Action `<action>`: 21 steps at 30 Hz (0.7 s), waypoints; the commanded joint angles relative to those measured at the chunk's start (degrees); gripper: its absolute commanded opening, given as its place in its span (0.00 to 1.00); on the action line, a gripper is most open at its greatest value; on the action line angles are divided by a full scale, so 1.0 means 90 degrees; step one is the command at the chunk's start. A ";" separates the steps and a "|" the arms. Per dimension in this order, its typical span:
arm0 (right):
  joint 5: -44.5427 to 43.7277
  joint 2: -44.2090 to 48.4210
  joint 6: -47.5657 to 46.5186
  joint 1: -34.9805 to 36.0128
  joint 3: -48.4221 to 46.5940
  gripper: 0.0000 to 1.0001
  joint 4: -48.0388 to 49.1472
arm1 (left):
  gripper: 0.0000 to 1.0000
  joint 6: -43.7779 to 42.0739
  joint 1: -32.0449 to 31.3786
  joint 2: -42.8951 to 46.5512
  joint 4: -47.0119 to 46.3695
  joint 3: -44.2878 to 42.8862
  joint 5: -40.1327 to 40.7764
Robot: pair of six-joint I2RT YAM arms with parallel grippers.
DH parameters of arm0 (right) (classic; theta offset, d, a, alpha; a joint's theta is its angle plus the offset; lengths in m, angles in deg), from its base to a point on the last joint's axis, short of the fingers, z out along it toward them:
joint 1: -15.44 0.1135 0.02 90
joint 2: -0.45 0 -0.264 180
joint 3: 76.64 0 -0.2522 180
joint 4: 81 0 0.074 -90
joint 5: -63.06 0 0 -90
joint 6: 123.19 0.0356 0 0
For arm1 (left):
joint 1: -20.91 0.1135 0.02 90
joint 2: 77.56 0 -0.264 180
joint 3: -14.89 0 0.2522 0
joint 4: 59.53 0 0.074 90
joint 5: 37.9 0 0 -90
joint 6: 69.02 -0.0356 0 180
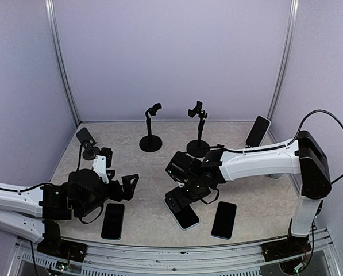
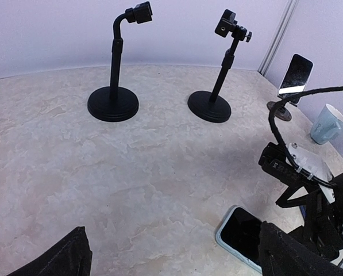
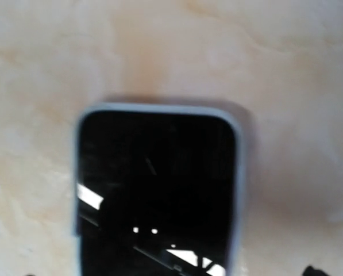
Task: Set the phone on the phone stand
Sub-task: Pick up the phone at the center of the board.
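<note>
A phone in a light blue case (image 1: 182,211) lies flat on the table, screen up, and fills the right wrist view (image 3: 157,184). My right gripper (image 1: 187,196) hovers just over its far end, open; only one dark fingertip (image 3: 316,270) shows at the bottom edge. Two empty black phone stands (image 1: 151,138) (image 1: 199,144) stand upright at the back middle, seen closer in the left wrist view (image 2: 114,98) (image 2: 210,102). My left gripper (image 1: 120,172) (image 2: 174,256) is open over bare table at the left, holding nothing.
A black phone (image 1: 112,221) lies near the left arm and another phone (image 1: 223,219) at the front right. A phone leans on a stand (image 1: 257,131) at the back right, beside a pale mug (image 2: 327,122). A small stand (image 1: 88,141) sits at the back left.
</note>
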 commanded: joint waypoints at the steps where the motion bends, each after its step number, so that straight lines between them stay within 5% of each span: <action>1: 0.0294 -0.0042 0.0104 0.0190 0.0061 1.00 0.0239 | 0.99 -0.0178 0.0038 -0.0116 -0.0305 0.0007 -0.0144; 21: 0.0036 -0.0552 0.0283 0.0427 0.0303 1.00 0.0014 | 0.99 -0.0063 0.0363 -0.0361 -0.0328 -0.0021 -0.0214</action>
